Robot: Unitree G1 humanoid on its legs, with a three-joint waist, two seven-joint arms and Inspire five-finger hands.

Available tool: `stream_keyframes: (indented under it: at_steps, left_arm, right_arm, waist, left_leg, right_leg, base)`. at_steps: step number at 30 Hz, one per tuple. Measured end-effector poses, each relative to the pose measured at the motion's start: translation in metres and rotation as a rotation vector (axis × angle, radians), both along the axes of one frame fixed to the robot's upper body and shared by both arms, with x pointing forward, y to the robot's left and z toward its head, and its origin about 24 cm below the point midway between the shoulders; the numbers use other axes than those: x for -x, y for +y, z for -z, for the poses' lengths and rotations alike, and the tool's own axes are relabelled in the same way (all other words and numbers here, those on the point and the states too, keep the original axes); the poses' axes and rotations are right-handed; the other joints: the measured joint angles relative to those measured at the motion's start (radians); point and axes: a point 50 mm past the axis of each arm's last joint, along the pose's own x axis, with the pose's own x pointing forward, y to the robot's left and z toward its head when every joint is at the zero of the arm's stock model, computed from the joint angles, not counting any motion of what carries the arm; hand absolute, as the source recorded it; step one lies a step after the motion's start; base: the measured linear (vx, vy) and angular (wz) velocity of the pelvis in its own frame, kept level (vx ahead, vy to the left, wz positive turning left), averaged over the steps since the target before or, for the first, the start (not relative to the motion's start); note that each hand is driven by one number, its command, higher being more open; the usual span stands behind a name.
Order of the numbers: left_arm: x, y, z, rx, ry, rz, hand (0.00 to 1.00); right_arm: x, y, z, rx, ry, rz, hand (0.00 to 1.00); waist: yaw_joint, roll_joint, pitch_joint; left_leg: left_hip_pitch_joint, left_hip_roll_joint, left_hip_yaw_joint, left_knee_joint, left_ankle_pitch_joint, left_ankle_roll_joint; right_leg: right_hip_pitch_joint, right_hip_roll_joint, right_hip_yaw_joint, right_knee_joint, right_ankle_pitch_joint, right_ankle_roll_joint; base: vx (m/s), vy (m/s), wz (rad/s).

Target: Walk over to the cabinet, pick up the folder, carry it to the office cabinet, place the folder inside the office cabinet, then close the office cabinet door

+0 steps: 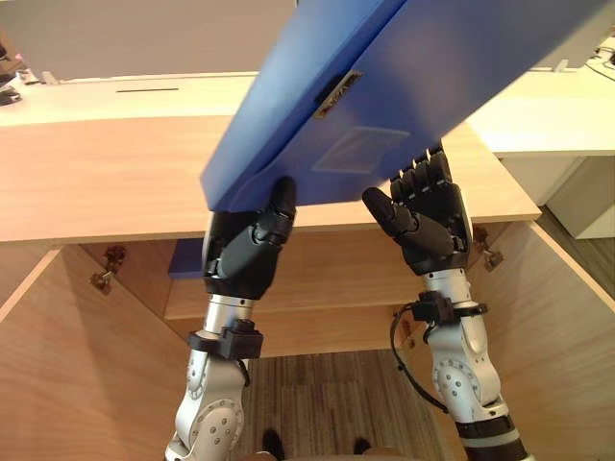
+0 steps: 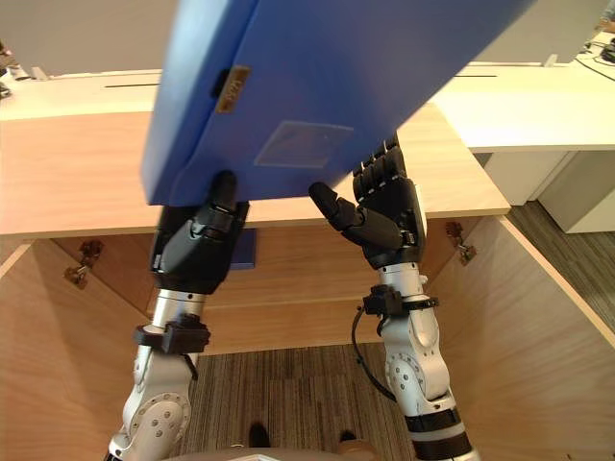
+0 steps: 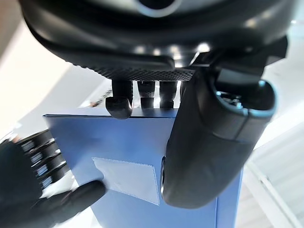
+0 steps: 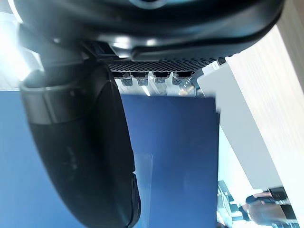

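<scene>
Open cabinet (image 1: 96, 182) holds a blue item (image 1: 185, 260); left hand (image 1: 245, 252) clasps folder (image 1: 404, 86) above.

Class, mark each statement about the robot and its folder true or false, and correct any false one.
1. The folder is red. False: it is blue.
2. The folder is held up in the air, not lying on the cabinet. True.
3. The cabinet's doors are shut. False: the doors stand open and a shelf shows inside.
4. The left hand grips the folder's lower corner, thumb on its face. True.
5. The right hand hangs at the robot's side. False: it is raised at the folder's lower edge.
</scene>
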Motion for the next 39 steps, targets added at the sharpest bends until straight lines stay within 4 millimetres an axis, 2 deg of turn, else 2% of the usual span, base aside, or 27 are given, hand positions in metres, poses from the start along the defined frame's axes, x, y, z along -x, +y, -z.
stream_keyframes:
  at_steps: [4, 5, 10, 15, 18, 21, 22, 27, 29, 30, 32, 36, 39]
  left_arm:
    - [0.0, -0.007, 0.008, 0.079, 0.048, 0.091, 0.0]
    - [0.0, -0.007, 0.01, 0.093, 0.059, 0.096, 0.0]
    - [0.005, -0.008, 0.024, 0.169, 0.146, 0.139, 0.0]
    - [0.011, -0.006, 0.042, 0.204, 0.238, 0.145, 0.0]
    - [0.013, 0.001, 0.053, 0.197, 0.278, 0.11, 0.0]
    - [0.015, 0.012, 0.056, 0.169, 0.272, 0.056, 0.0]
    - [0.016, 0.016, 0.056, 0.142, 0.26, 0.033, 1.0]
    - [0.018, 0.037, 0.056, 0.015, 0.234, -0.123, 1.0]
    - [0.028, 0.062, 0.064, -0.068, 0.288, -0.289, 1.0]
    - [0.029, 0.065, 0.065, -0.077, 0.296, -0.308, 1.0]
    - [0.041, 0.09, 0.07, -0.15, 0.352, -0.461, 1.0]
    - [0.05, 0.109, 0.071, -0.223, 0.374, -0.595, 1.0]
    - [0.058, 0.121, 0.078, -0.264, 0.425, -0.687, 1.0]
  right_arm:
    - [-0.009, -0.001, 0.002, -0.018, 0.026, 0.013, 1.0]
    - [-0.01, -0.001, 0.001, -0.019, 0.026, 0.014, 0.0]
    - [-0.014, -0.003, 0.006, -0.039, 0.053, 0.022, 0.0]
    - [-0.018, -0.007, 0.006, -0.077, 0.063, 0.024, 0.0]
    - [-0.018, -0.008, 0.004, -0.071, 0.043, 0.014, 0.0]
    - [-0.018, -0.005, 0.003, -0.053, 0.025, -0.016, 0.0]
    - [-0.018, -0.004, 0.003, -0.053, 0.026, -0.021, 0.0]
    - [-0.013, 0.003, -0.003, -0.071, -0.005, -0.032, 0.0]
    - [-0.003, 0.002, -0.019, -0.129, -0.084, -0.019, 0.0]
    - [-0.003, 0.001, -0.021, -0.134, -0.094, -0.016, 0.0]
    - [0.004, -0.01, -0.034, -0.158, -0.175, 0.031, 0.0]
    - [0.007, -0.02, -0.039, -0.163, -0.208, 0.078, 0.0]
    - [0.007, -0.023, -0.04, -0.152, -0.21, 0.097, 0.0]
  waist:
    - [0.003, 0.003, -0.002]
    - [0.002, 0.004, -0.003]
    - [0.007, 0.004, -0.021]
    - [0.02, 0.004, -0.029]
    - [0.024, 0.004, -0.029]
    - [0.025, 0.004, -0.029]
    - [0.026, 0.004, -0.029]
    - [0.025, 0.004, -0.029]
    - [0.027, 0.004, -0.029]
    - [0.028, 0.004, -0.029]
    - [0.033, 0.004, -0.03]
    - [0.049, 0.004, -0.03]
    - [0.051, 0.005, -0.031]
  left_leg:
    - [-0.009, 0.0, -0.024, 0.0, 0.013, -0.005]
    - [-0.011, 0.0, -0.027, 0.0, 0.014, -0.006]
    - [-0.033, 0.0, -0.049, 0.0, 0.027, 0.0]
    - [-0.044, -0.001, -0.063, 0.0, 0.037, 0.007]
    - [-0.048, -0.001, -0.068, 0.0, 0.038, 0.007]
    - [-0.048, -0.001, -0.072, 0.0, 0.038, 0.007]
    - [-0.048, -0.001, -0.074, 0.0, 0.039, 0.006]
    - [-0.055, -0.001, -0.094, 0.0, 0.035, -0.005]
    - [-0.061, -0.001, -0.105, 0.0, 0.035, -0.007]
    - [-0.061, -0.001, -0.105, 0.0, 0.034, -0.007]
    - [-0.061, -0.003, -0.115, 0.0, 0.034, -0.007]
    - [-0.061, -0.003, -0.12, 0.0, 0.034, -0.007]
    - [-0.061, -0.003, -0.125, 0.0, 0.034, -0.007]
  right_leg:
    - [-0.002, 0.0, -0.026, 0.003, -0.007, -0.009]
    - [-0.002, 0.0, -0.028, 0.003, -0.008, -0.011]
    - [-0.006, 0.0, -0.052, -0.01, -0.009, -0.021]
    - [-0.005, 0.001, -0.065, -0.02, 0.002, -0.01]
    - [-0.004, 0.001, -0.071, -0.02, 0.002, -0.01]
    - [-0.002, 0.001, -0.075, -0.02, 0.002, -0.01]
    - [-0.001, 0.001, -0.078, -0.02, 0.001, -0.011]
    - [0.001, 0.002, -0.097, -0.022, -0.011, -0.026]
    - [0.005, 0.003, -0.11, -0.027, -0.011, -0.026]
    - [0.005, 0.003, -0.111, -0.028, -0.011, -0.026]
    - [0.013, 0.002, -0.122, -0.03, -0.012, -0.024]
    - [0.016, 0.002, -0.128, -0.03, -0.012, -0.024]
    - [0.019, 0.002, -0.135, -0.03, -0.013, -0.024]
  base:
    - [-0.06, 0.002, 0.17]
    - [-0.05, 0.001, 0.15]
    - [0.0, -0.001, 0.14]
    - [0.02, -0.003, 0.08]
    - [0.01, -0.001, 0.04]
    - [0.01, 0.004, 0.04]
    - [-0.01, 0.006, 0.06]
    - [-0.02, 0.003, 0.12]
    - [0.01, -0.009, 0.15]
    - [0.02, -0.008, 0.09]
    - [0.02, -0.006, 0.12]
    - [0.01, -0.005, 0.05]
    - [0.0, -0.006, 0.05]
